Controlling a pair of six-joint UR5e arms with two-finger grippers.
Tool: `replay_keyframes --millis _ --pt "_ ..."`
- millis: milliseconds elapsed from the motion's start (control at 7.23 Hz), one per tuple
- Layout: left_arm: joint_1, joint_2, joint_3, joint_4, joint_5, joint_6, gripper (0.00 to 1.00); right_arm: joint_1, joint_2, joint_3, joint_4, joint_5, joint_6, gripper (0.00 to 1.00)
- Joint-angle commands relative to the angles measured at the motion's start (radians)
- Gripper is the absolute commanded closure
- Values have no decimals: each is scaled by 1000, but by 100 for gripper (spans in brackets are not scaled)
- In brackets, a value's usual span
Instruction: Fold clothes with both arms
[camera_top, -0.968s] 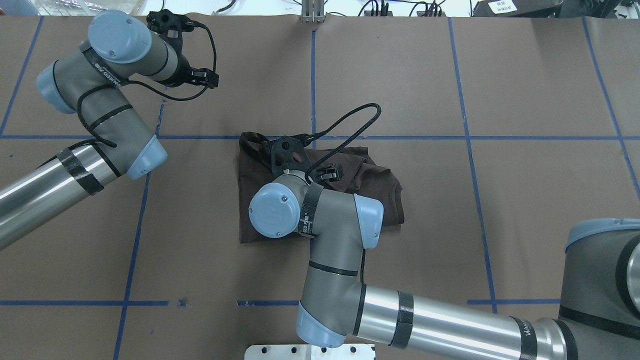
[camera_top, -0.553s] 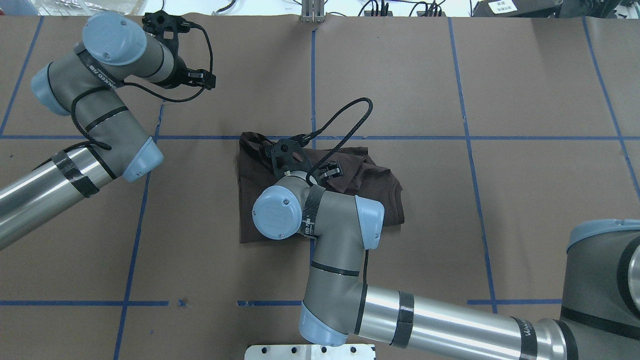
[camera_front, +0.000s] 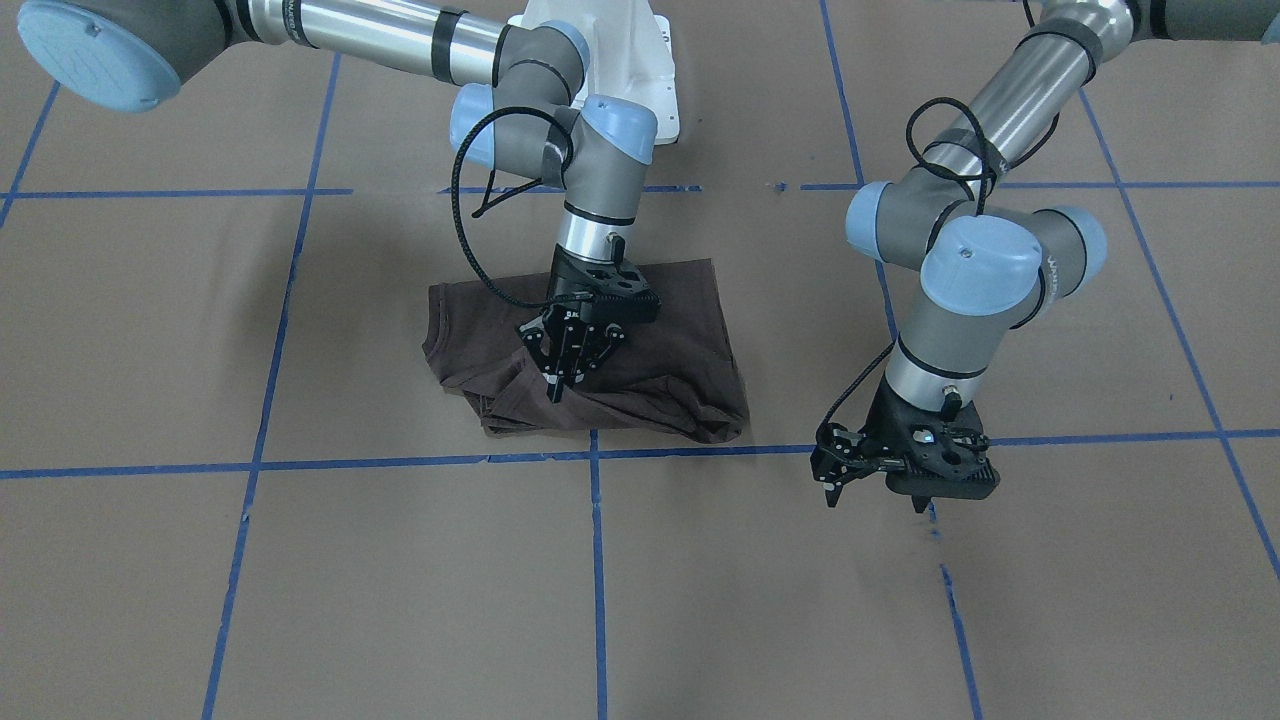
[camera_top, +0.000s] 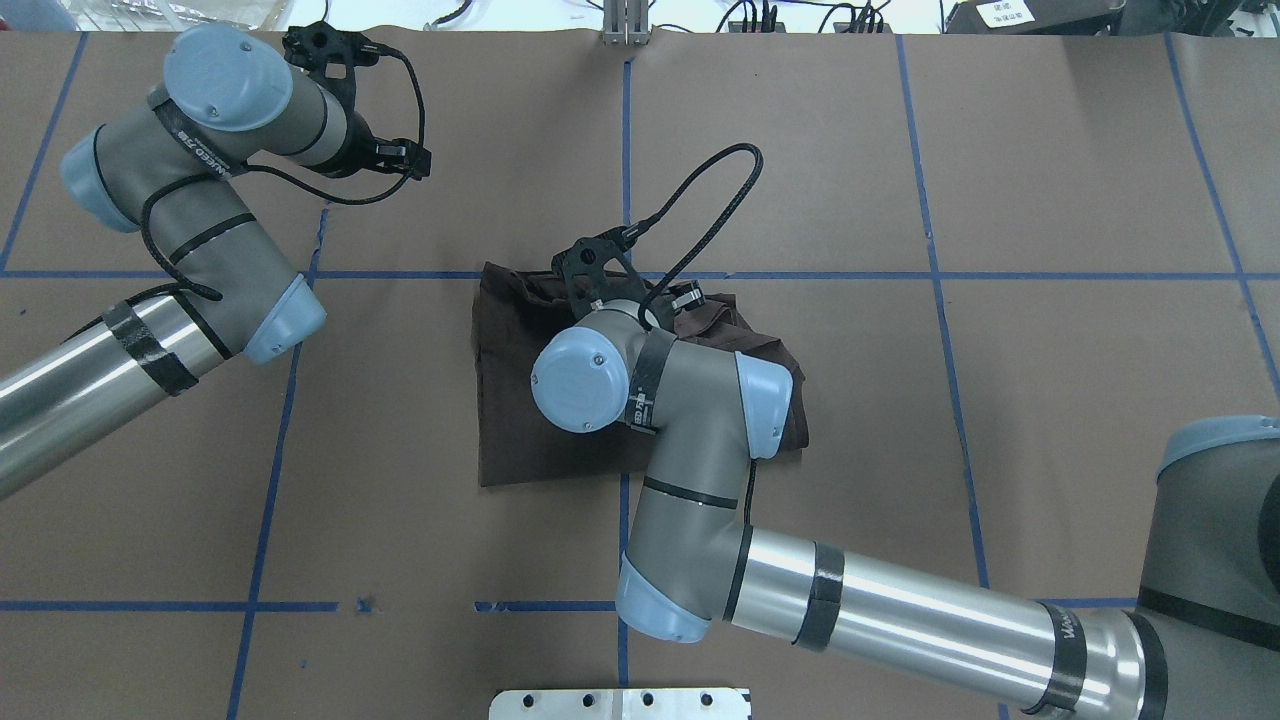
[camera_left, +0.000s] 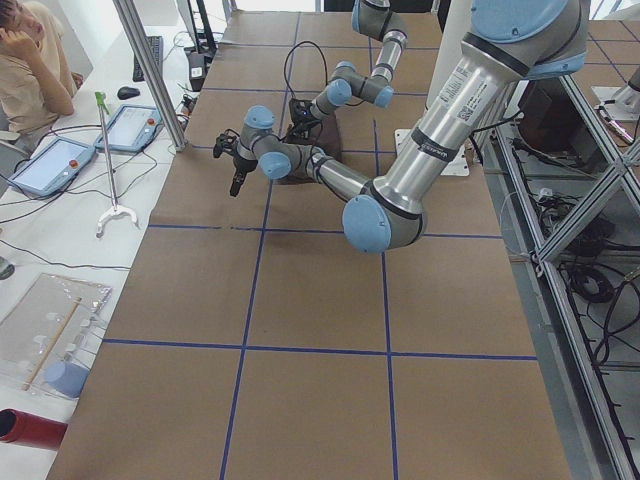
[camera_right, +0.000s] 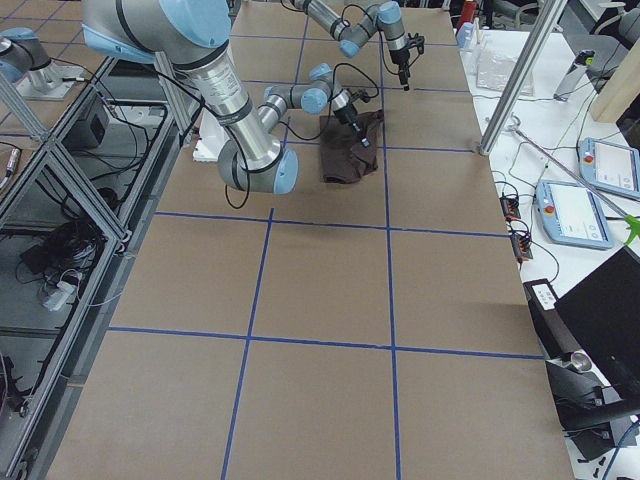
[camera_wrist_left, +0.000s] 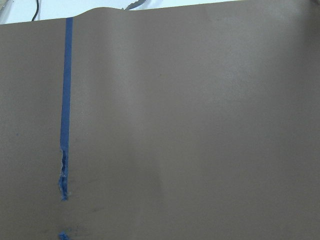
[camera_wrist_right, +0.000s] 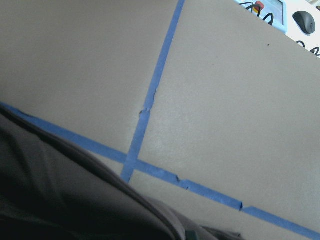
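You see the dark brown short-sleeved T-shirt (camera_front: 690, 330) lying rumpled on the brown paper-covered table (camera_front: 300, 580). The black right gripper (camera_front: 558, 388) is pinched closed at its folds. The black left gripper (camera_front: 872, 497) hangs splayed, well apart.

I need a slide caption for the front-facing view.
Right gripper shut over the folded brown T-shirt; left gripper open above the table.

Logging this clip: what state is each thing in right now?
T-shirt: folded small, rumpled, lying on the table.
right claw: shut, tips down at the T-shirt; grip unclear.
left claw: open, empty, above the table beside the T-shirt.
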Motion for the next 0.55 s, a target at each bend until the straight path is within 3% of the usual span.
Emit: replay_keyframes --millis 0,138,277,415 --pt "0 6 0 0 0 -19 0 52 4 -70 104 0 -26 1" --pt "0 6 0 0 0 -30 0 65 8 -111 187 3 -26 0" --pt "0 17 -9 0 0 -42 0 92 20 -111 196 31 -26 0" --pt "2 26 -21 0 0 -44 0 138 22 -111 232 110 -29 0"
